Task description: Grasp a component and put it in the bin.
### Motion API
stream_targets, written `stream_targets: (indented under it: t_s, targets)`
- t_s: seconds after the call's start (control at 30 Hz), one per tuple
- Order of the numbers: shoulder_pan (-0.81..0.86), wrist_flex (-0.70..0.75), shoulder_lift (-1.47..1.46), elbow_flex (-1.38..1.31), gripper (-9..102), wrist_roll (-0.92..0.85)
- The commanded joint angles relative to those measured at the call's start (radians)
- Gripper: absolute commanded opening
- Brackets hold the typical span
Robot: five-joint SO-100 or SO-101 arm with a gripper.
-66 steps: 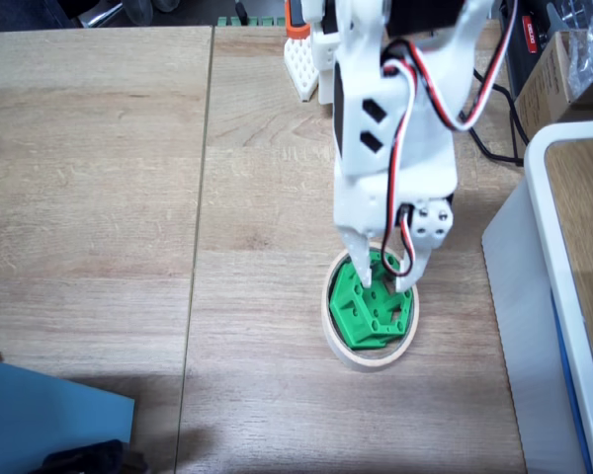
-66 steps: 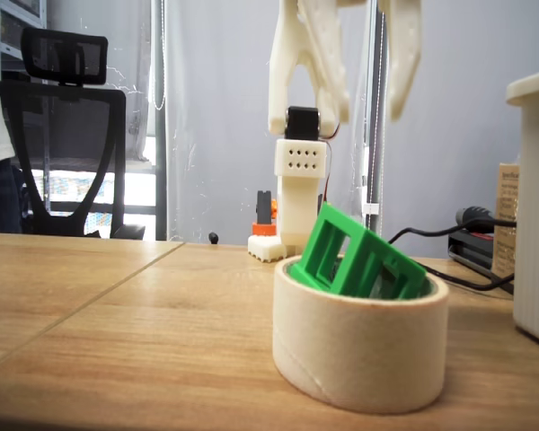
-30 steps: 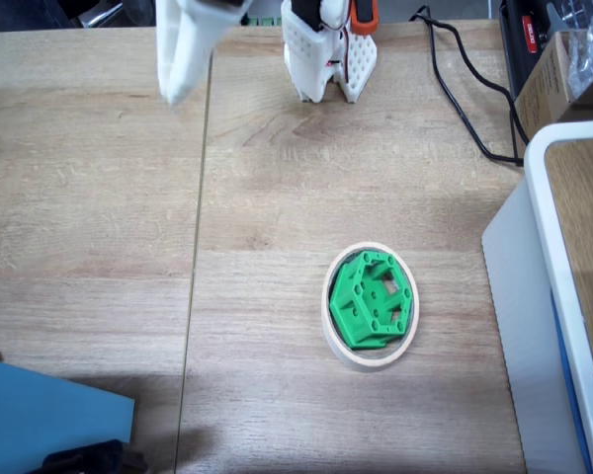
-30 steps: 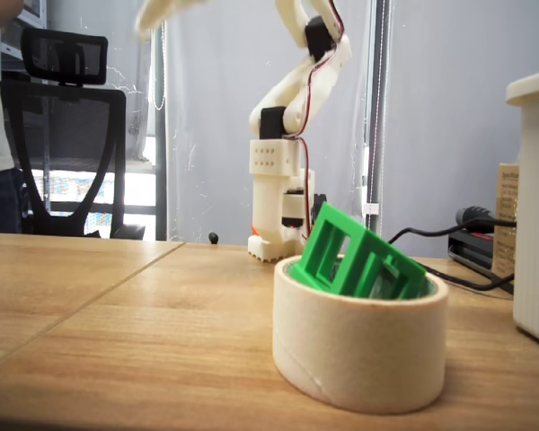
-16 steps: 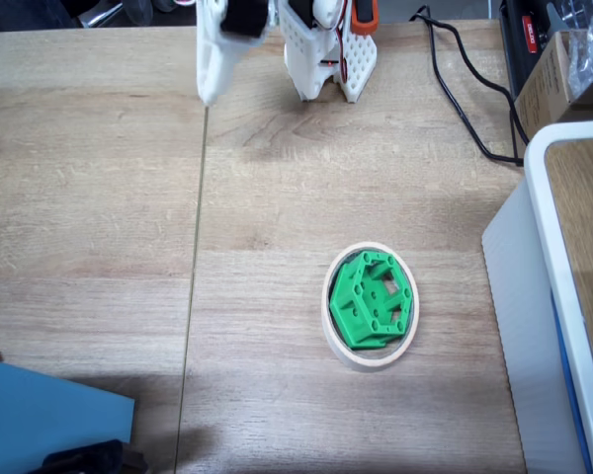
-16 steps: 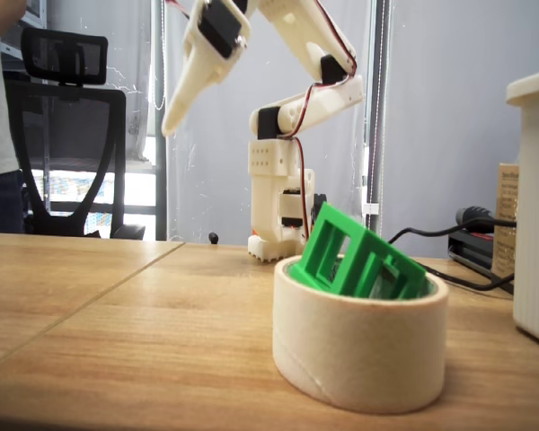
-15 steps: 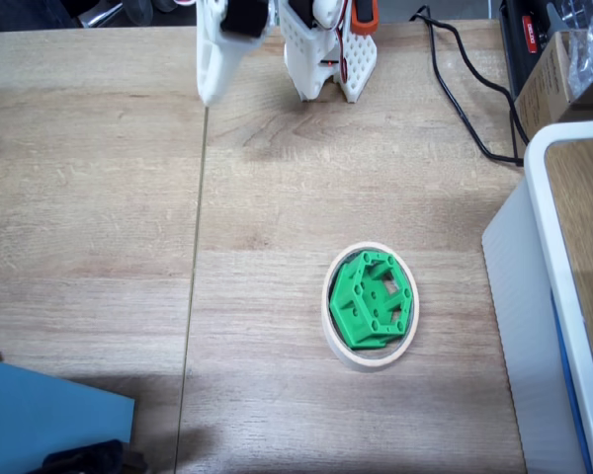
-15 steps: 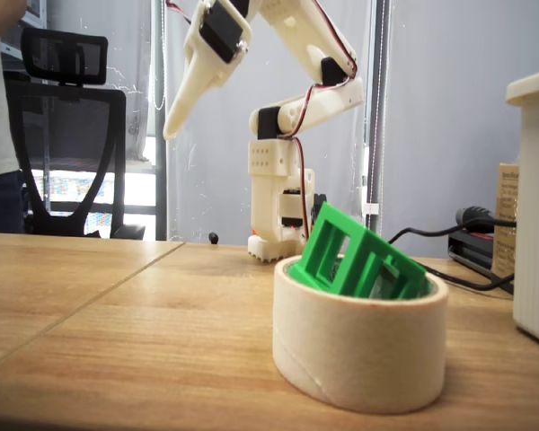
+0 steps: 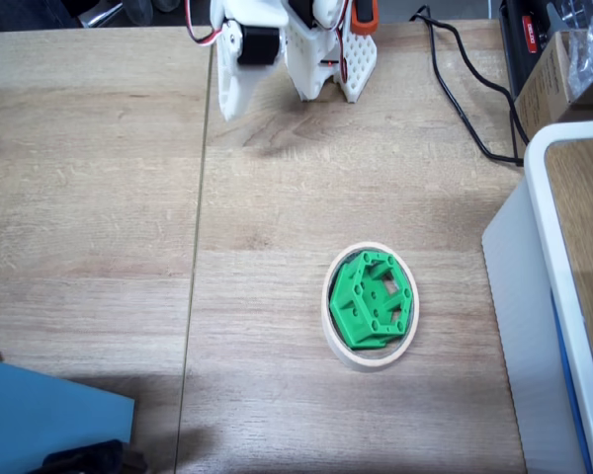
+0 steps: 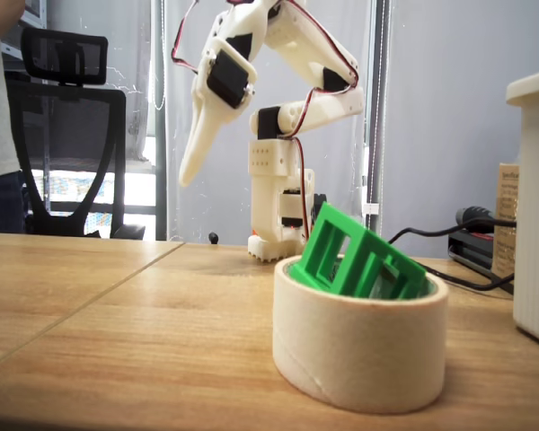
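1. On the left of the top-down fixed view you see the gripper (image 9: 228, 109), up near the arm's base and well apart from the ring. In the side fixed view it (image 10: 188, 176) hangs in the air with its tip pointing down. The fingers look pressed together with nothing between them.
2. In the middle is the bin (image 9: 336, 334), a cream tape ring on the table (image 9: 99, 197). In the side view its wall (image 10: 359, 346) looks thin and soft, so it may slide if you bump it.
3. The component (image 9: 369, 299) is inside the ring. From the side, the green part (image 10: 355, 254) leans tilted, one corner poking above the rim.
4. It looks light and stiff, with smooth plastic that may slip. If you must pick it up, pinch the raised corner bar or a flat side.
5. The job looks done.
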Motion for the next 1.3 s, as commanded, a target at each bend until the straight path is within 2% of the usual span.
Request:
stream_targets:
  t_s: [0.0,0.27,1.27]
  targets:
    - [0.005,-0.014,0.115,0.034,0,-0.014]
    - [0.005,-0.014,0.264,0.178,0,-0.014]
    - [0.008,-0.012,0.371,0.439,0,-0.011]
